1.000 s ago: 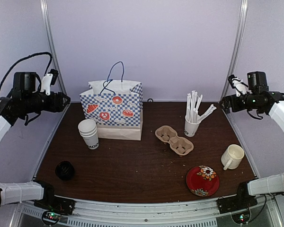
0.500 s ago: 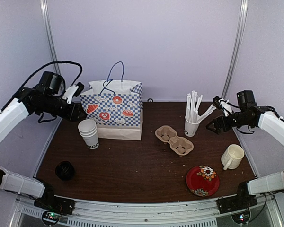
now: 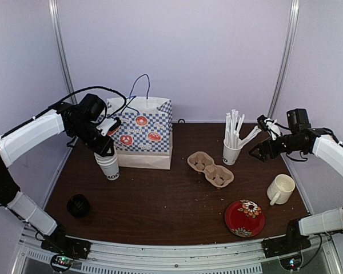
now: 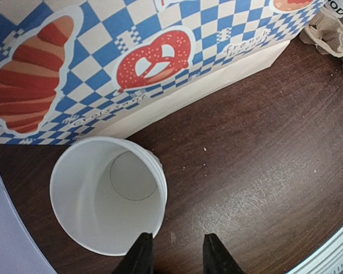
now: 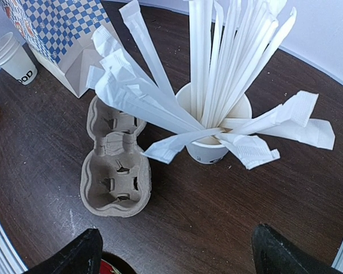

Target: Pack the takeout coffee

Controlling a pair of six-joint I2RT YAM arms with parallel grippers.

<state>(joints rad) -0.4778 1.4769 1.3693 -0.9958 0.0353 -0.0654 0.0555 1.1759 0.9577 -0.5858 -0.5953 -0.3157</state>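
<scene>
I have the left gripper (image 4: pixel 174 250) hanging above the left side of the table (image 3: pixel 160 200), its camera looking down at a slant. Its jaws stand at a narrow gap with only bare wood between them, and they pinch nothing. The takeout coffee within reach is a stack of white paper cups (image 4: pixel 106 197). The cups are nested, upright, open-mouthed and unlidded, and stand just beside the front left corner of the checkered pastry bag (image 4: pixel 160 63). I cannot tell whether cup and bag touch. The stack's long axis runs vertically, in line with the descent. In the left wrist view the stack lies toward the left edge from the jaw gap. One fingertip (image 4: pixel 142 254) sits at the near edge of the rim and the other is over the table outside it. In my judgement the cup wall is not yet between the jaws. A small shift toward the cup mouth is needed for a rim pinch, and the gap looks too narrow to take the body. The right gripper (image 5: pixel 176 240) has its jaws spread wide and empty. It hangs to the right of the cup of wrapped stirrers (image 5: pixel 214 142) and the pulp cup carrier (image 5: pixel 115 165), well apart from the stack, so the left arm is plainly nearer. A black lid (image 3: pixel 78 205) lies apart near the front left. The risk I note is that the nested cups may separate or lift together.
</scene>
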